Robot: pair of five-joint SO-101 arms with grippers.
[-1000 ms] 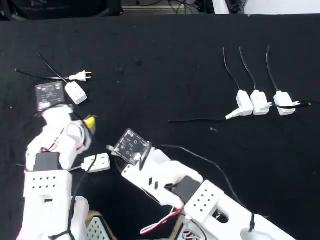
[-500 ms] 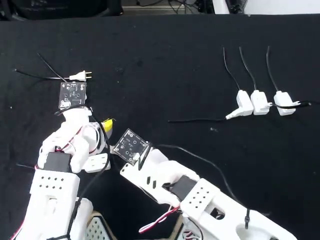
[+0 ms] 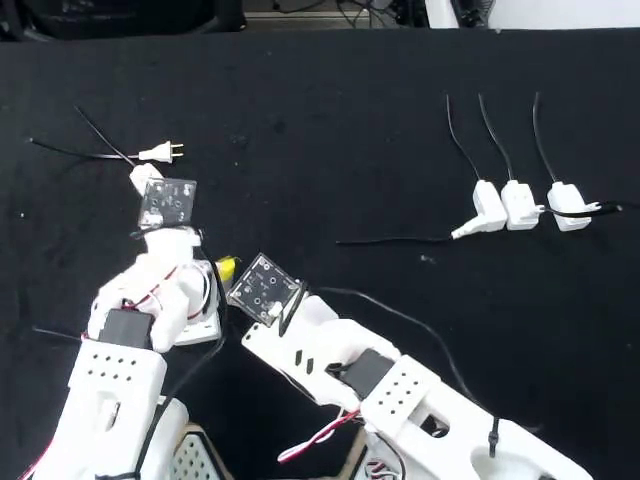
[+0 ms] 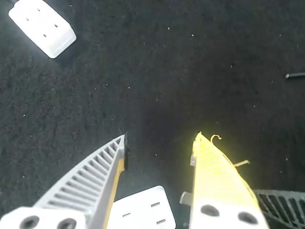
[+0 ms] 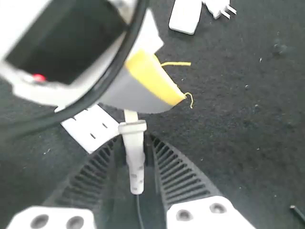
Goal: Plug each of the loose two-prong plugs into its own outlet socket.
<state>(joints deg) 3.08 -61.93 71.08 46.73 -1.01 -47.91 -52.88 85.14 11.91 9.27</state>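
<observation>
On the black tabletop (image 3: 330, 130), three sockets (image 3: 520, 205) well apart from the arms seem already plugged, leaving two. The left gripper (image 4: 161, 135) hangs, jaws apart, over one empty socket (image 4: 143, 210), beside which the right gripper (image 5: 135, 143) clamps its jaws on a white plug (image 5: 135, 164); a second plug (image 3: 160, 152) lies loose near the other socket (image 4: 43, 26).

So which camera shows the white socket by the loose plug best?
The left wrist view: the socket lies in the open, its slots showing. The right wrist view cuts it off at the edge, beside the loose plug. In the high view a corner peeks past the left arm's camera board.
</observation>
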